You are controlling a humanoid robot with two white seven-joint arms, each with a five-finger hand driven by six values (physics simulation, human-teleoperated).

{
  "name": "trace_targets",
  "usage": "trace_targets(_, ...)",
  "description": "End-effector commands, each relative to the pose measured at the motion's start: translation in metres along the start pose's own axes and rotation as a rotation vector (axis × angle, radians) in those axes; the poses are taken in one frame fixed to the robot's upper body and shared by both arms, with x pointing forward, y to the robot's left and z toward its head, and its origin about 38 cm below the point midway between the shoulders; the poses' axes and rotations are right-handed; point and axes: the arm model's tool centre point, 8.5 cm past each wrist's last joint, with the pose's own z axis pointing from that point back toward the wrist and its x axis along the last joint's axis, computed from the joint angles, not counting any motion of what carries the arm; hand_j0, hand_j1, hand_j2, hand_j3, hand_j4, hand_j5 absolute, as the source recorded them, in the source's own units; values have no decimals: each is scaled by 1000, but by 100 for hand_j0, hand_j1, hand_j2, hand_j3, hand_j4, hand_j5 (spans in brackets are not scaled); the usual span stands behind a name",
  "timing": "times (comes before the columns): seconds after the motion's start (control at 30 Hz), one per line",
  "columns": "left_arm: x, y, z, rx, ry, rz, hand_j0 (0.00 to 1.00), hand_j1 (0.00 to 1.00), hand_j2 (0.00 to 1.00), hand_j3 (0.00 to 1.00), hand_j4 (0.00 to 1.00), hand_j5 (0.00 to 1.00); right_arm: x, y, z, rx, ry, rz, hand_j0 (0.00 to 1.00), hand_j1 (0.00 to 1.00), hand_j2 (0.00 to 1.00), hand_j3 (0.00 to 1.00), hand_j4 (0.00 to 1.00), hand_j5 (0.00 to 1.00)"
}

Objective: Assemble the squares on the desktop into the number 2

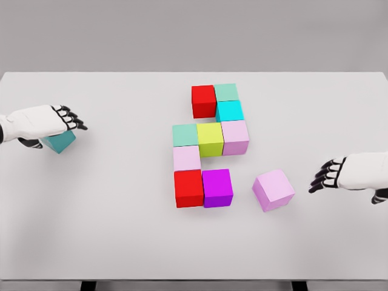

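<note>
White desktop, head view. Near centre, nine cubes packed into a stepped cluster, faces touching. Top row: red cube with mint cube at its 3 o'clock. Directly at 6 o'clock of the mint cube: cyan cube. Middle row, from 9 to 3 o'clock: pale green cube, yellow-green cube, light pink cube, the last sitting at 6 o'clock of the cyan cube. At 6 o'clock of the pale green cube: second light pink cube. Bottom row: second red cube, with magenta cube touching at its 3 o'clock. Loose lilac cube at 3 o'clock of the magenta cube, apart from it, rotated out of line with the cluster. Right hand at 3 o'clock of the lilac cube, near but not touching, dark fingers loosely extended toward 9 o'clock, nothing held. Left hand at the far 9 o'clock side of the desktop, well apart from the cluster, lying over a teal cube, fingers extended toward 3 o'clock; grasp on the teal cube cannot be confirmed from this view.
</note>
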Motion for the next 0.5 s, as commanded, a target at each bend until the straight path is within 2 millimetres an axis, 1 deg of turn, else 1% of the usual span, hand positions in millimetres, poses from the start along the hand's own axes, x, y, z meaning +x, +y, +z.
trace_targets(0.0,-1,-2,0,-15,6,-21,75,75,75,75,75,75,6,30,-2,64,-18,-63,100,100,100,100,100,100)
trace_targets(0.03,-1,-2,0,-17,7,-23,68,68,68,68,68,68,7,34,-1,73,-18,-70,100,100,100,100,100,100)
trace_targets(0.07,-1,-1,0,-17,9,-24,66,66,66,66,66,66,10,42,-6,96,-35,-81,100,100,100,100,100,100)
trace_targets(0.13,-2,0,1,-15,10,-26,64,64,64,64,64,64,16,50,-17,126,-69,-88,100,100,100,100,100,100)
trace_targets(0.2,-3,0,1,-14,12,-26,64,64,64,64,64,64,17,48,-19,118,-73,-88,100,100,100,100,100,100)
trace_targets(0.33,-5,5,2,-7,17,-30,65,65,65,65,65,65,19,35,-31,94,-103,-63,100,100,100,100,100,100)
trace_targets(0.47,-11,12,4,2,30,-42,65,65,65,65,65,65,17,24,-30,62,-107,-62,100,100,100,100,100,100)
